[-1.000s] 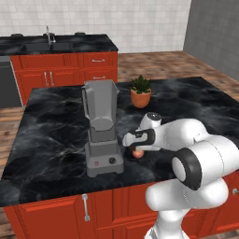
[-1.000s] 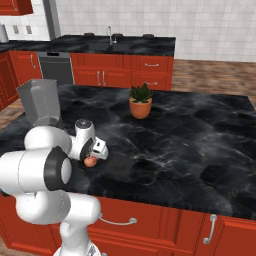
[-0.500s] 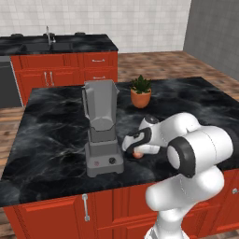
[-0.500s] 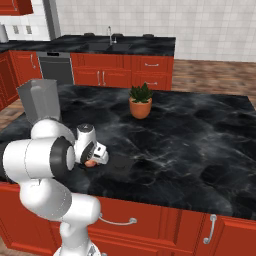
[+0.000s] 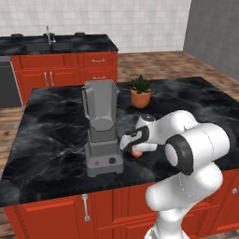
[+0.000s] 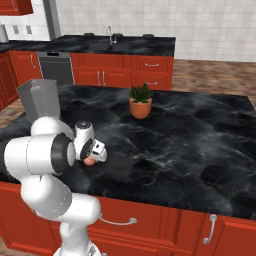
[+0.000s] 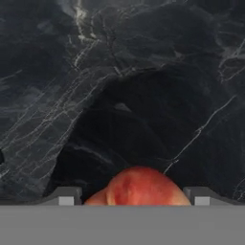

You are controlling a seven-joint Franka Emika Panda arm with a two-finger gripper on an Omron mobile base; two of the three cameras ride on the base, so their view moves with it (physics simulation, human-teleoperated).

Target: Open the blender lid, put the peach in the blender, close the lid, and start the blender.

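Observation:
The peach (image 7: 139, 185) lies on the black marble island, just right of the blender (image 5: 102, 135) base. My gripper (image 7: 134, 198) is down over it with a fingertip (image 7: 67, 195) close on each side, small gaps still showing, so the jaws stand open around the fruit. From the base views the hand (image 5: 134, 142) covers most of the peach (image 5: 137, 153), and only an orange sliver of the peach (image 6: 89, 161) peeks out. The blender (image 6: 40, 100) jar stands upright with its rim uncovered. The blender lid is out of view.
A terracotta pot with a green plant (image 5: 141, 95) stands behind the hand, toward the island's far side. The island's front edge (image 5: 70, 189) runs close below the blender base. A back counter with a sink (image 5: 46, 44) lies across the aisle.
The hand has settled lower over the peach and the fingers have drawn in toward it. The arm's elbow has swung outward. Blender and plant have not moved.

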